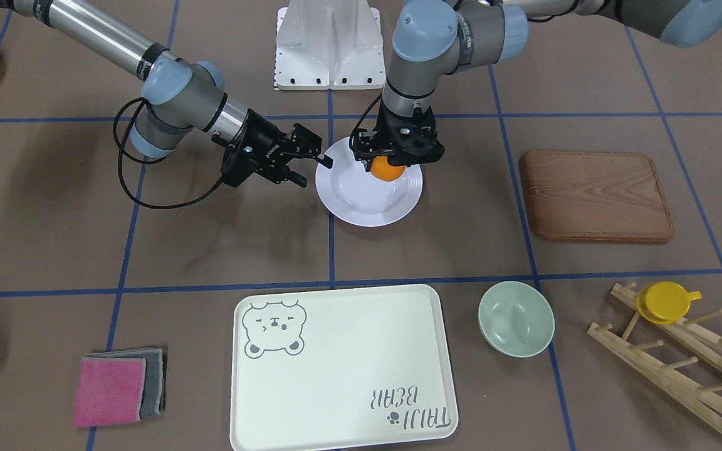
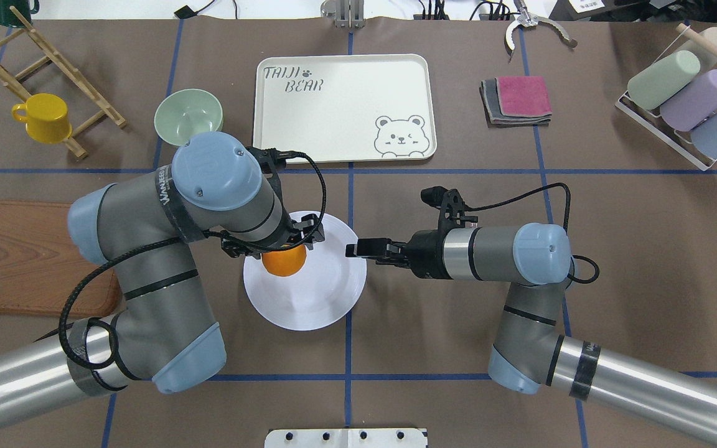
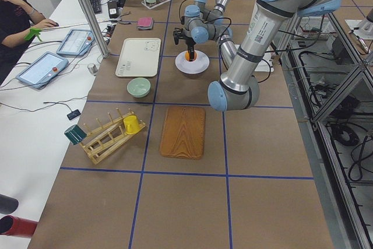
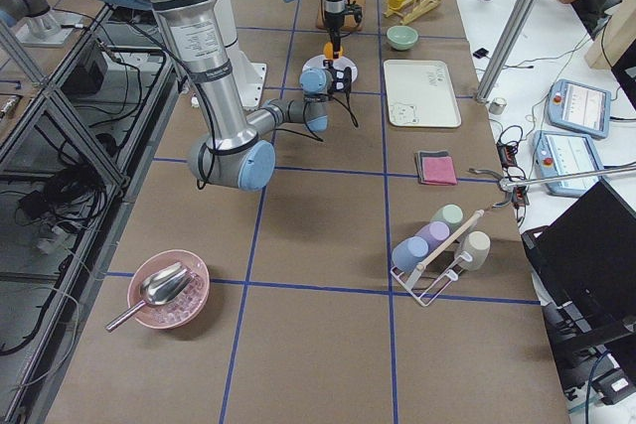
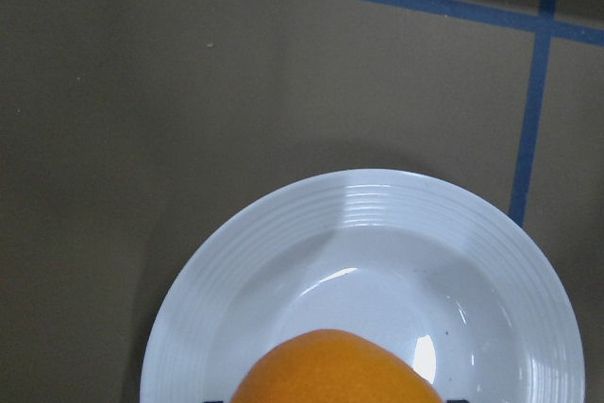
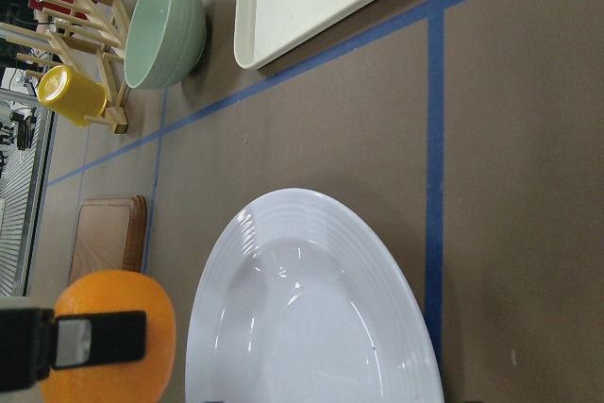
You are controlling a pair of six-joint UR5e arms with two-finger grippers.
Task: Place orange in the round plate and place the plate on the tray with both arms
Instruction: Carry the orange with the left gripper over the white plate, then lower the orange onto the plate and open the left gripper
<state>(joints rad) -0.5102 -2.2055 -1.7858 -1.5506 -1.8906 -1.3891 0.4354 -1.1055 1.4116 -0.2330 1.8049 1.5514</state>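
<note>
Over the round plate, the left gripper pinches the orange, held off the dish; the right gripper hangs spread beside the rim

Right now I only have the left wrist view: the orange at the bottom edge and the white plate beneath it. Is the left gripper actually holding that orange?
Observer: Yes. The front-facing view shows the left gripper shut on the orange. The right-side view shows it held clear above the round plate.
Operator: Where is the other arm?
Observer: The right gripper is open, with its fingertips at the plate's rim on the robot's right. I cannot tell whether they touch it.
Operator: Is the plate on the tray?
Observer: No. It stands on the table. The tray lies beyond it, across a blue tape line.
</note>
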